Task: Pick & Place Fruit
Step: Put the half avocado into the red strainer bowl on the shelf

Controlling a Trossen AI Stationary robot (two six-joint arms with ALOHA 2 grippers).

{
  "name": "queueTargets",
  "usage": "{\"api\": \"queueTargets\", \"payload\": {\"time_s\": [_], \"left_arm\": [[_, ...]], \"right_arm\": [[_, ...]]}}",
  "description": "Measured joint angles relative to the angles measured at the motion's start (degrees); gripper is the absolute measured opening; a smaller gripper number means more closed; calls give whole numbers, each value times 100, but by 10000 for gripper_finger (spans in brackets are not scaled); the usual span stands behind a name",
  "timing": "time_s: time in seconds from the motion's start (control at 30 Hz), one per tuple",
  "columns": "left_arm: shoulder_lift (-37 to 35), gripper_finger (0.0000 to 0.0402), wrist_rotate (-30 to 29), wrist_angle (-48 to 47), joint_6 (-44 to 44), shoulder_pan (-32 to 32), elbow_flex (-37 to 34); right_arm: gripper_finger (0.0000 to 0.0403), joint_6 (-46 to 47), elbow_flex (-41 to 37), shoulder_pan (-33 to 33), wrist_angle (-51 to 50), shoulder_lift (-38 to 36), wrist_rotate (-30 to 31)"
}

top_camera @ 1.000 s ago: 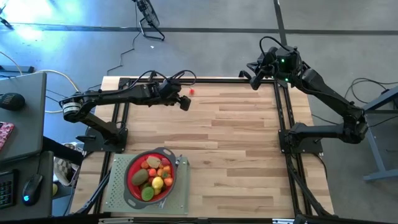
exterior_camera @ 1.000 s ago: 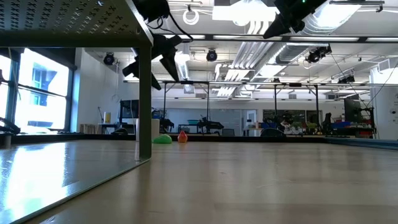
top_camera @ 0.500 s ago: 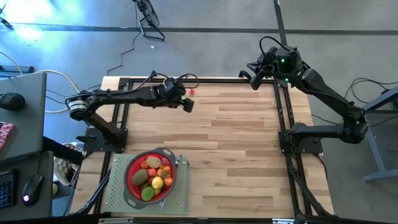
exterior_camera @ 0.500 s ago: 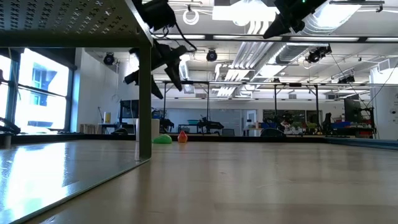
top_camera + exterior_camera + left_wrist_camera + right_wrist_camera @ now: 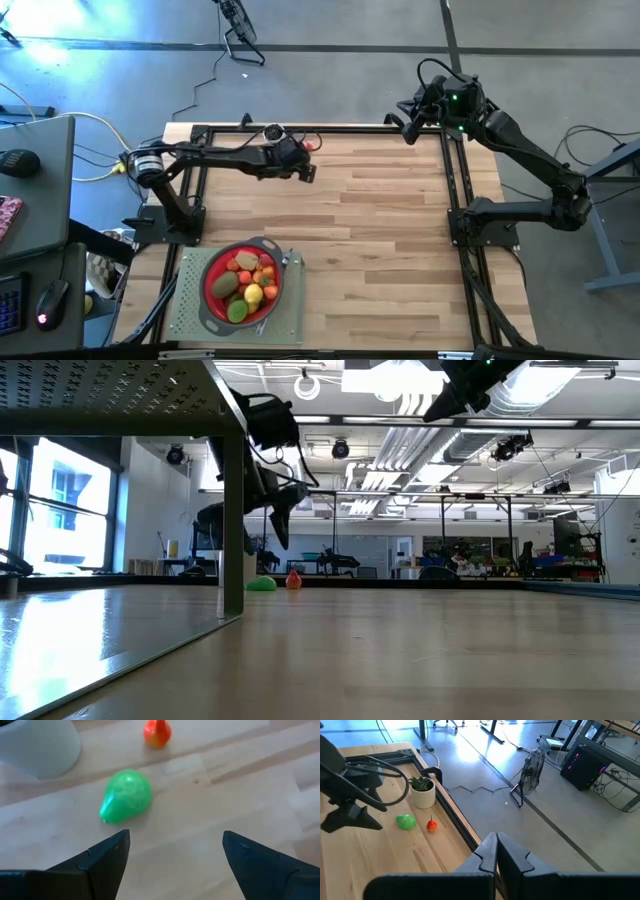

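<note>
A green pear-shaped fruit (image 5: 126, 796) lies on its side on the wooden table near the far edge. A small red fruit (image 5: 157, 733) stands just beyond it. Both also show in the right wrist view, the green fruit (image 5: 406, 822) next to the red one (image 5: 431, 825). My left gripper (image 5: 175, 855) hangs open above the table, slanting down, with the green fruit just ahead of its fingers and untouched. My right gripper (image 5: 496, 840) is shut and empty, held high over the table's far right corner (image 5: 408, 130).
A white pot with a plant (image 5: 422, 790) stands at the far edge right beside the two fruits. A red strainer (image 5: 243, 283) full of fruits sits on a raised grey metal stand at the near left. Black frame rails (image 5: 455, 180) run along the table's sides.
My left gripper has come down toward the green fruit, shifting a little toward the table's right edge and rolling somewhat as the arm stretched out. Its fingers have stayed open. The fruits have not moved.
</note>
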Motion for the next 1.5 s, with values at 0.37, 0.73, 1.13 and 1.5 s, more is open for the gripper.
{"api": "queueTargets", "payload": {"time_s": [0.37, 0.73, 1.13, 1.5], "left_arm": [[425, 313, -542, 159, 37, 4, 0], [480, 313, -746, 249, 70, 24, 0], [480, 313, -717, 471, 7, 44, 4], [480, 313, -739, 568, 4, 44, 7]], "right_arm": [[3, 0, 0, 0, 0, 0, 4], [3, 0, 0, 0, 0, 0, 4], [3, 0, 0, 0, -2, 0, 4], [3, 0, 0, 0, -28, 168, -12]]}}
